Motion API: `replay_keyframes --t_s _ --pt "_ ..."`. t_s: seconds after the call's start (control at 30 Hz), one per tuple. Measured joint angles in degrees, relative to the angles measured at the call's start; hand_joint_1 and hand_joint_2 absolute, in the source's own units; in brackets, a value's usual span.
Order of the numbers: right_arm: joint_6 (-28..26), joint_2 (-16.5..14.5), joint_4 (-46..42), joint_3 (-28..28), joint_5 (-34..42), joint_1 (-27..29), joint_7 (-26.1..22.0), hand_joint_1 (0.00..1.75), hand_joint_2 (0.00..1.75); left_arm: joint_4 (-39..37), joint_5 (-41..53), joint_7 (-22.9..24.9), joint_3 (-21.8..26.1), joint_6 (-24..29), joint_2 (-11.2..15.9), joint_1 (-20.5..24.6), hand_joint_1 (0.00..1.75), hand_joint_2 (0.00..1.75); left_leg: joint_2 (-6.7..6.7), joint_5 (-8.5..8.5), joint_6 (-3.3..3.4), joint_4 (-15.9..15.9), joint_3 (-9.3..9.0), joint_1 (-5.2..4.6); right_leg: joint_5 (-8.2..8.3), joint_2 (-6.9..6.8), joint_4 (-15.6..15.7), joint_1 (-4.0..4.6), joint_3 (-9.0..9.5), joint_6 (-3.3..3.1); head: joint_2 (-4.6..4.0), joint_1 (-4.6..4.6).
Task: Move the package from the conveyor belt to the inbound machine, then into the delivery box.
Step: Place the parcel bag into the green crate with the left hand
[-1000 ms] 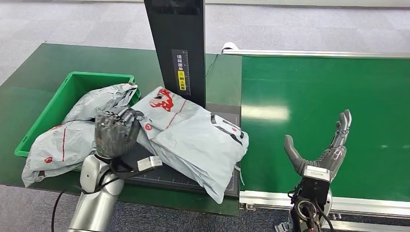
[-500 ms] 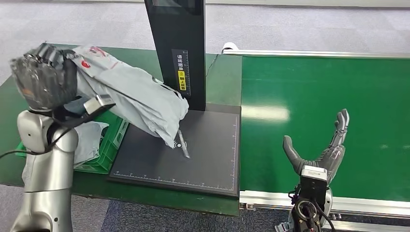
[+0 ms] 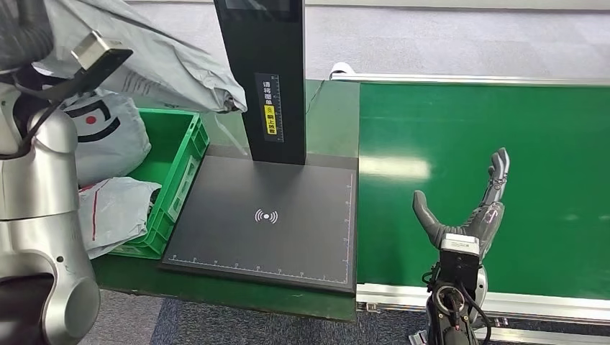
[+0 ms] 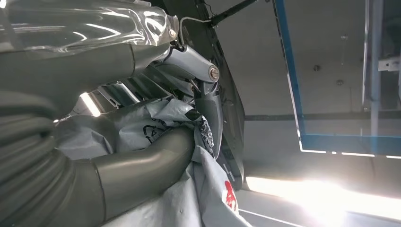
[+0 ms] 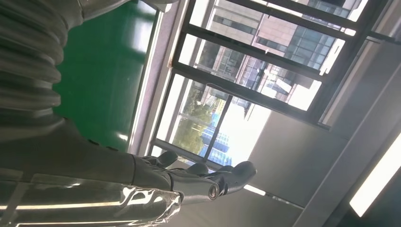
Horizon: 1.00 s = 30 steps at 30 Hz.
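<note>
My left hand [image 3: 20, 32] is raised at the far left and grips a grey plastic package [image 3: 165, 61] with red print. The package hangs tilted above the green delivery box [image 3: 180, 154], its lower end beside the machine's black post [image 3: 262, 72]. In the left wrist view the thumb and fingers [image 4: 203, 101] clamp crumpled grey film of the package [image 4: 142, 127]. The inbound machine's black scan pad [image 3: 266, 215] lies bare. My right hand [image 3: 467, 208] stands open, fingers up, over the near edge of the green conveyor belt [image 3: 489, 129]; its spread fingers [image 5: 198, 179] hold nothing.
Two more grey packages [image 3: 108, 136] [image 3: 115, 208] lie in and over the green box, spilling past its near rim. My silver left arm [image 3: 36, 215] stands tall in front of the box. The belt's metal frame [image 3: 503, 305] runs along the near side.
My left arm has swung the package up and to the left, off the scan pad to high above the green box. The right hand has barely shifted.
</note>
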<state>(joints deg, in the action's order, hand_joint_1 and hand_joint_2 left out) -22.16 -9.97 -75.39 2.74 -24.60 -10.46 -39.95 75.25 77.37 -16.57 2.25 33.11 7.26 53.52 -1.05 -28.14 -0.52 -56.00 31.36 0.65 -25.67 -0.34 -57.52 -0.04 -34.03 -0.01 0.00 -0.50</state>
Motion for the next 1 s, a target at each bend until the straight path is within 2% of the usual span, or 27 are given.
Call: replay_keyframes --t_s 0.13,0.37,0.67,0.83,1.0 --pt "0.50 -0.29 0.05 0.35 -0.27 -0.04 0.00 0.00 1.75 -1.81 1.19 0.62 0.02 -0.59 0.71 2.19 1.75 1.75 -0.01 0.00 0.00 0.00 -0.01 0.00 0.00 0.00 0.00 -0.01 0.01 0.00 0.00 0.00" --pt "1.49 -0.83 0.04 1.24 -1.55 -0.03 0.00 0.00 1.75 -5.13 2.79 1.52 0.83 1.41 1.85 3.09 1.75 1.75 -0.01 0.00 0.00 0.00 0.00 0.00 0.00 0.00 -0.01 0.00 0.00 0.00 0.00 0.00" --pt "2.21 -1.25 0.03 1.97 -2.60 0.00 0.00 0.00 1.75 -8.29 3.68 3.27 4.41 4.36 2.98 4.72 1.75 1.75 -0.01 0.01 -0.01 0.00 0.00 0.00 0.00 0.00 -0.01 0.00 0.00 0.00 0.00 -0.01" --pt "2.39 -1.35 -0.01 2.27 -2.81 0.00 0.00 0.00 1.75 -8.83 -0.05 3.26 7.05 1.61 3.09 7.83 1.75 1.75 0.00 0.01 -0.01 0.00 0.00 0.00 0.00 0.00 -0.01 0.01 -0.01 0.00 0.00 0.00" --pt "2.57 -1.60 -0.02 2.46 -3.11 -0.05 0.00 0.00 1.75 -8.64 0.03 3.24 7.57 -1.12 2.93 11.78 1.75 1.75 0.00 0.01 -0.01 0.00 0.01 0.00 0.00 0.00 -0.01 0.00 0.00 0.00 0.00 0.01"
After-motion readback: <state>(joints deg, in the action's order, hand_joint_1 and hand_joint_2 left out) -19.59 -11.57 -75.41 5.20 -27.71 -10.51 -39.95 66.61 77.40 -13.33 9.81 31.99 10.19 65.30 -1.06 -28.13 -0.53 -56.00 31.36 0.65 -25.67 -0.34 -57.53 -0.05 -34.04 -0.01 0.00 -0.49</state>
